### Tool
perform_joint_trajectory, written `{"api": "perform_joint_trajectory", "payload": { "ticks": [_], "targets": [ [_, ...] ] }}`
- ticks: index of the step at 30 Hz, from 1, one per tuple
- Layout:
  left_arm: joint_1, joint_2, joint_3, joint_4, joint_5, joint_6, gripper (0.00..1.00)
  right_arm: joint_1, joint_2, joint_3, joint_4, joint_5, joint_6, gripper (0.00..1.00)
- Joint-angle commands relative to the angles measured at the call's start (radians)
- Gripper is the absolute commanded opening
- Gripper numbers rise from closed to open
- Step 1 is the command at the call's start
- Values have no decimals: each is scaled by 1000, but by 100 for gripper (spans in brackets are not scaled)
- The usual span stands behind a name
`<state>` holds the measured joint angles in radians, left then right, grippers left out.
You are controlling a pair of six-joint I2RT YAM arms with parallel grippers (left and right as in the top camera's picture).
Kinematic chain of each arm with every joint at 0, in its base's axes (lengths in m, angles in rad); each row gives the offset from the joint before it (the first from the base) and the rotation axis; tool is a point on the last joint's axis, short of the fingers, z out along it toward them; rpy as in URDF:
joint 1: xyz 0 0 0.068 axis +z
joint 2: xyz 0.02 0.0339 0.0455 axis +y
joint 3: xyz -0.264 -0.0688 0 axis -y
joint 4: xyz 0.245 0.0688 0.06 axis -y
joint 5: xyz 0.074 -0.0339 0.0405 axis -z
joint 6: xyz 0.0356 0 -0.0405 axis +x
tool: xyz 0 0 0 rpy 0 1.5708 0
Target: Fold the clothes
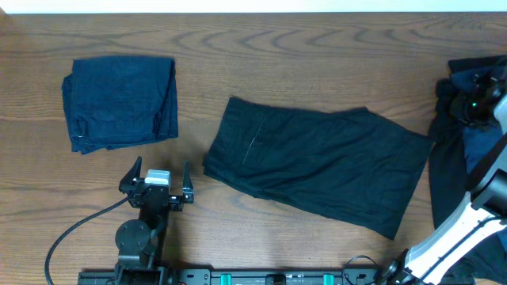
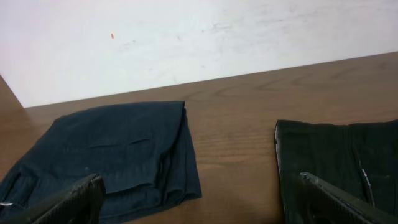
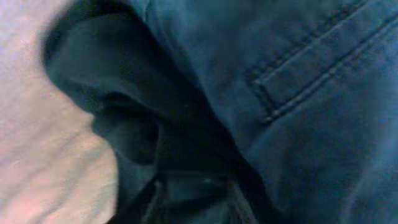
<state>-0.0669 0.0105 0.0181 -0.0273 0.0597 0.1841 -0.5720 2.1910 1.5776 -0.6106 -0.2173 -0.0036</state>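
The clothes lie in three places. A folded navy garment (image 1: 119, 103) (image 2: 118, 149) rests at the back left. A wide black shorts-like garment (image 1: 317, 162) (image 2: 339, 162) lies flat and folded at mid-table. A dark heap of black and navy cloth (image 1: 455, 158) sits at the right edge. My left gripper (image 1: 162, 165) (image 2: 199, 180) stands open near the front, between the navy garment and the black one, with nothing in it. My right gripper (image 1: 467, 101) (image 3: 198, 186) is down in the heap, at the black cloth beside navy cloth with a pocket seam (image 3: 311, 68). Its fingers are dim and half buried.
The wooden table (image 1: 238, 47) ends at a white wall (image 2: 186, 37) at the back. A black cable (image 1: 75, 229) trails from the left arm toward the front left. The right arm's white link (image 1: 459, 237) crosses the front right corner.
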Motion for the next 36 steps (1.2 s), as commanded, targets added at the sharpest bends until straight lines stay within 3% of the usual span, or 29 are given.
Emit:
{"api": "perform_joint_trajectory", "payload": {
  "ticks": [1,5,12,15,17,19,24,36],
  "targets": [
    [5,-4,-14,-39,-1,6,98,-47,-13,75,-23,-206,6,42],
    [5,-4,-14,-39,-1,6,98,-58,-74,133,-100,-293,7,48],
    [5,-4,-14,-39,-1,6,98,-17,-232,161,-336,-295,10,46],
    [5,-4,-14,-39,-1,6,98,8,-262,161,-465,-269,10,29],
    [5,-4,-14,-39,-1,6,98,26,-261,155,-552,-249,10,1],
    [5,-3,-14,-39,-1,6,98,43,-261,121,-592,-250,23,1],
    [5,-3,-14,-39,-1,6,98,99,-261,-48,-558,-78,105,1],
    [5,-4,-14,-39,-1,6,98,214,-260,-349,-273,223,266,1]
  ]
}}
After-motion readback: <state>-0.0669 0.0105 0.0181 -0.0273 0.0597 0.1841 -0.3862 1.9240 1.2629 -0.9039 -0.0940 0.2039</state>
